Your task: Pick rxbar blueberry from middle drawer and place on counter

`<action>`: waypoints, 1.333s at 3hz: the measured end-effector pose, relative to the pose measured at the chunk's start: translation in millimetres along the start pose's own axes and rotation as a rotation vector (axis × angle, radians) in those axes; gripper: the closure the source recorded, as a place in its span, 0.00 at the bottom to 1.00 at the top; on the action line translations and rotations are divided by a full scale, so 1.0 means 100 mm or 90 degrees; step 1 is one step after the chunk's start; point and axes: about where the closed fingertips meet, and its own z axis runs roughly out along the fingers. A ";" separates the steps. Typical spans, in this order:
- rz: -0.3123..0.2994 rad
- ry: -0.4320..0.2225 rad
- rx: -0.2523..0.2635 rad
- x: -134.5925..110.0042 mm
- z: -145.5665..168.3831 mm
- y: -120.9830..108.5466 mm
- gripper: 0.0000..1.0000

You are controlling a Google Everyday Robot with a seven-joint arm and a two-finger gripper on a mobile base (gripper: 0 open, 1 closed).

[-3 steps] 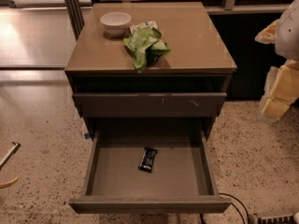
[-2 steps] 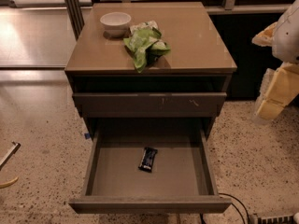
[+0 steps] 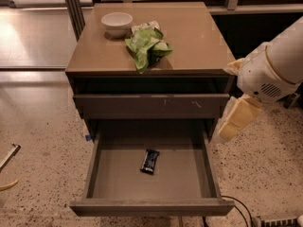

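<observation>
The rxbar blueberry (image 3: 150, 161), a small dark bar, lies flat near the middle of the bare bottom of the middle drawer (image 3: 189, 176), which is pulled fully open. The counter (image 3: 194, 37) is the glossy tan top of the cabinet. My gripper (image 3: 235, 121), pale yellow on a white arm, hangs to the right of the cabinet, level with the drawer above, outside the open drawer and apart from the bar.
A white bowl (image 3: 117, 22) and bright green snack bags (image 3: 147, 44) sit on the counter's left and centre. A shut drawer with a scuffed front (image 3: 151, 105) is above the open one. A cable (image 3: 239, 206) lies on the speckled floor at the lower right.
My arm and gripper have moved left, closer to the cabinet's right side. The bar and the drawer have not moved.
</observation>
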 end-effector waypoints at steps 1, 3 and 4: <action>0.016 -0.084 -0.018 -0.15 0.58 0.10 0.00; 0.029 -0.156 -0.005 -0.46 1.16 0.12 0.00; 0.031 -0.155 0.003 -0.46 1.15 0.12 0.00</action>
